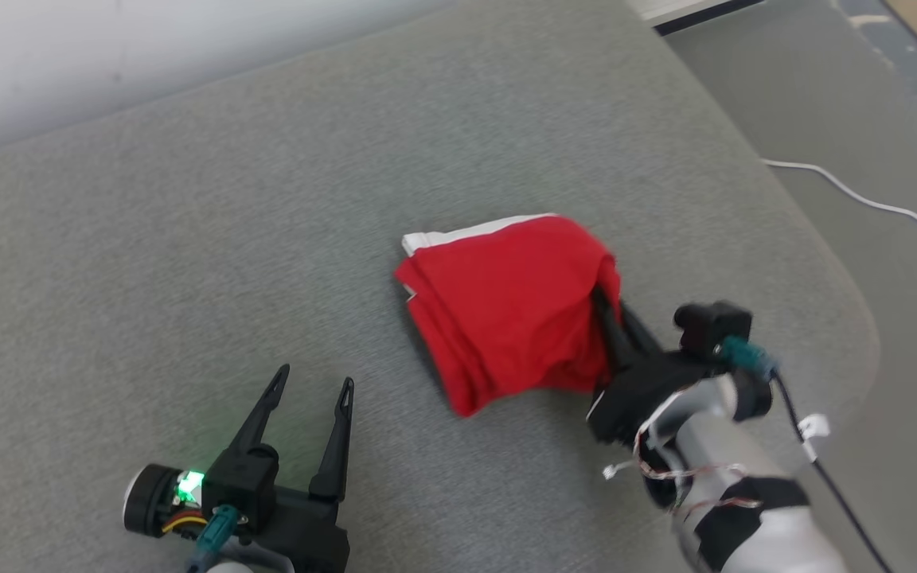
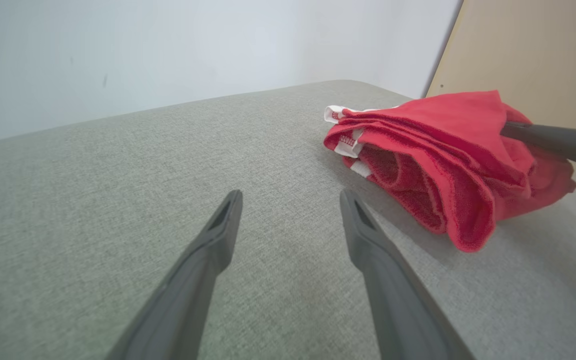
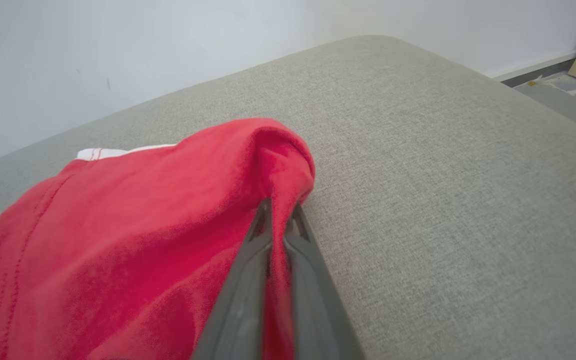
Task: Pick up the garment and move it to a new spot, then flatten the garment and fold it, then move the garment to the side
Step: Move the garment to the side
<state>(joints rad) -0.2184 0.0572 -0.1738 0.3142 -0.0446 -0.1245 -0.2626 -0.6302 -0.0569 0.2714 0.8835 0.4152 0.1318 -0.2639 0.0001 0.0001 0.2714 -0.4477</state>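
The right gripper (image 3: 279,212) is clamped on the right edge of the folded red garment (image 1: 506,302) on the grey table top. The left gripper (image 1: 315,378) stands apart from it, jaws spread wide

Bare worktop (image 1: 188,239) is lying open ahead of the left hand (image 1: 315,376); the red garment (image 1: 506,310) and the right hand (image 3: 280,207) gripping it are blocking the right; a wall (image 1: 108,56) is seemingly closing the far edge.

Nothing readable in my views. Garment (image 1: 506,302): red cloth, white edge with red stitching, no letters, brand or numbers I can make out.
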